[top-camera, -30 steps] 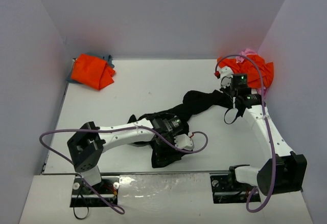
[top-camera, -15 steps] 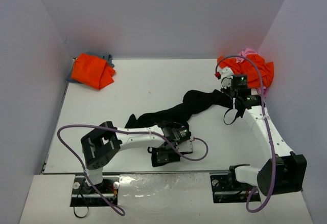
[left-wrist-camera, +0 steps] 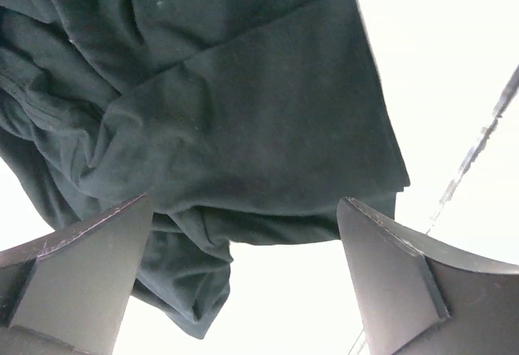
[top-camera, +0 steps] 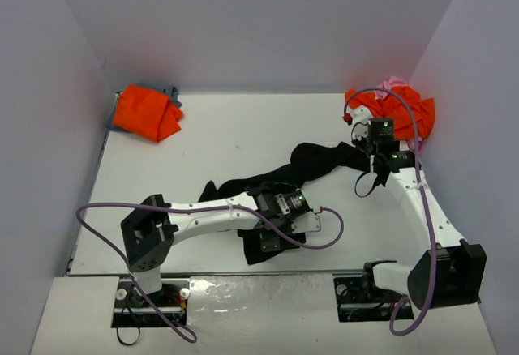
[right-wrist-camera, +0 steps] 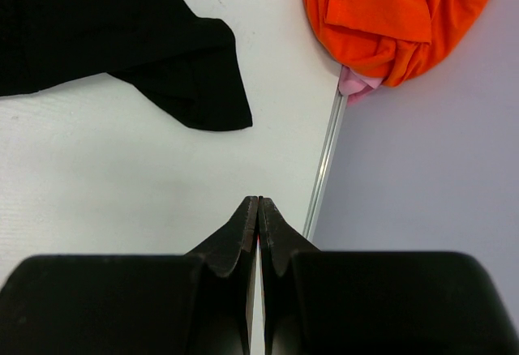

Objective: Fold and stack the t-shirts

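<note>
The black t-shirt (top-camera: pixel 312 164) lies crumpled in a long strip from the right middle of the table towards the front centre. My left gripper (top-camera: pixel 272 243) is open and low near the front edge. In the left wrist view its fingers (left-wrist-camera: pixel 89 266) stand wide apart, and folds of the black shirt (left-wrist-camera: pixel 243 112) lie just beyond them, with none held. My right gripper (top-camera: pixel 362 120) is shut and empty, raised near the right wall. Its closed tips (right-wrist-camera: pixel 258 201) point past the black sleeve (right-wrist-camera: pixel 186 79).
An orange shirt (top-camera: pixel 146 112) lies on a blue-grey one (top-camera: pixel 172 92) at the back left. Another orange shirt (top-camera: pixel 401 112) sits on a pink one (top-camera: pixel 395 82) at the back right, also in the right wrist view (right-wrist-camera: pixel 389 14). Walls enclose three sides.
My left arm moved slightly towards the back over the black heap, then shifted a little right. The shirt's near end now lies stretched out. The right arm has not moved.
</note>
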Action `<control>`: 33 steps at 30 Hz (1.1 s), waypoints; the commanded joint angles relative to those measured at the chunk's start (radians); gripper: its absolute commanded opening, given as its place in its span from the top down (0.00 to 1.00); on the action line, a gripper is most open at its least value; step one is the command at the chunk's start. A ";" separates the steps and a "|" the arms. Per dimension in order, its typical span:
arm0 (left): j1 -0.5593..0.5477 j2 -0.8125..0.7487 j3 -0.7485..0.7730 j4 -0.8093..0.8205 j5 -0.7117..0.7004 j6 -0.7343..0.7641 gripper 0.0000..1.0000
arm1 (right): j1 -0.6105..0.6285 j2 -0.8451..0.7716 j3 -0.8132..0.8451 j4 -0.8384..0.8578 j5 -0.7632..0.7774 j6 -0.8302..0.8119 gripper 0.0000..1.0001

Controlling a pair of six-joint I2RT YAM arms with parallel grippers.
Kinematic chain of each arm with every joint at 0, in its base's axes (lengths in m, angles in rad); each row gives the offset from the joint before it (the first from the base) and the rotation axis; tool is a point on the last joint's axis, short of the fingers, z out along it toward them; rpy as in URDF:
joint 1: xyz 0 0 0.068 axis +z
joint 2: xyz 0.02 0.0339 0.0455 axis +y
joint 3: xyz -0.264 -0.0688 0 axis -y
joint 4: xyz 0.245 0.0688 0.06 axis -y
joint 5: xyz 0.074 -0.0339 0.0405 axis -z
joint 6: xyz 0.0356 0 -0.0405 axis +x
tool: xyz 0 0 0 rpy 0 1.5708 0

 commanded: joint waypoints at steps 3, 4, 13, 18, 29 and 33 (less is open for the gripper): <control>-0.006 -0.140 0.040 -0.074 0.108 0.009 0.03 | -0.019 0.016 -0.007 0.049 0.060 -0.015 1.00; -0.006 -0.147 0.041 -0.090 0.136 0.011 0.03 | -0.023 0.030 -0.004 0.050 0.062 -0.014 1.00; -0.010 -0.165 0.027 -0.130 0.426 -0.013 0.03 | -0.041 0.082 0.011 0.050 0.069 -0.006 1.00; -0.033 -0.121 -0.038 -0.070 0.411 -0.019 0.03 | -0.059 0.064 0.001 0.052 0.060 -0.002 1.00; -0.121 -0.003 -0.052 0.017 0.273 -0.028 0.03 | -0.065 0.008 -0.034 0.055 0.046 -0.008 1.00; -0.148 0.045 -0.027 0.027 0.195 -0.029 0.03 | -0.065 -0.010 -0.045 0.053 0.051 -0.019 1.00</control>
